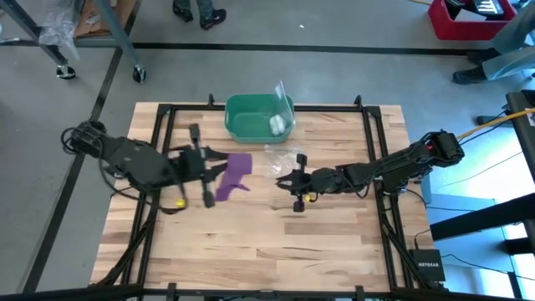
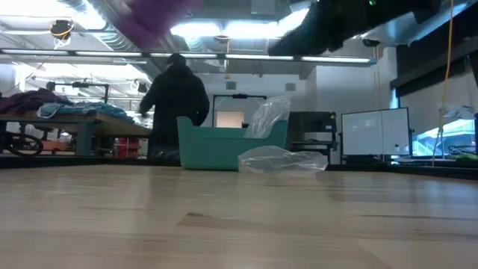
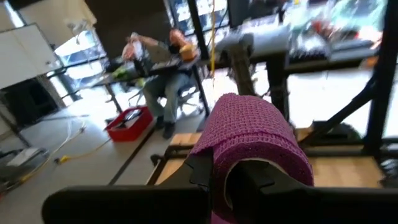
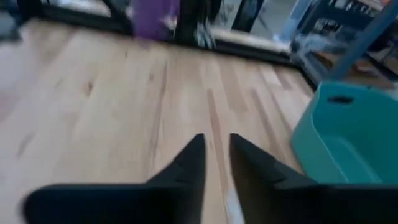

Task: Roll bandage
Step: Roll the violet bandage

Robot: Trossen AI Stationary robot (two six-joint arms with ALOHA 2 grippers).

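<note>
The purple bandage (image 1: 236, 174) is a partly wound roll of woven fabric with a loose tail, held above the table's middle by my left gripper (image 1: 216, 170), which is shut on it. It fills the lower middle of the left wrist view (image 3: 255, 130) and shows high in the low view (image 2: 149, 19), clear of the tabletop. It also shows far off in the right wrist view (image 4: 152, 15). My right gripper (image 1: 286, 180) hangs to the bandage's right, over bare wood. It is empty, with a narrow gap between its fingertips (image 4: 215, 149). My left gripper comes at the bandage level, from the table's left. The fabric is wound in a roll, with a dark finger (image 3: 273, 186) in its hollow core. The fabric hides the place of the pinch. The bandage is lifted clear of the table.
A green bin (image 1: 251, 115) stands at the far middle with a small white roll (image 1: 277, 124) inside. A crumpled clear plastic bag (image 1: 280, 157) lies in front of it. The table's near half (image 1: 267, 242) is bare wood. A person (image 2: 175, 97) stands in the room beyond the table.
</note>
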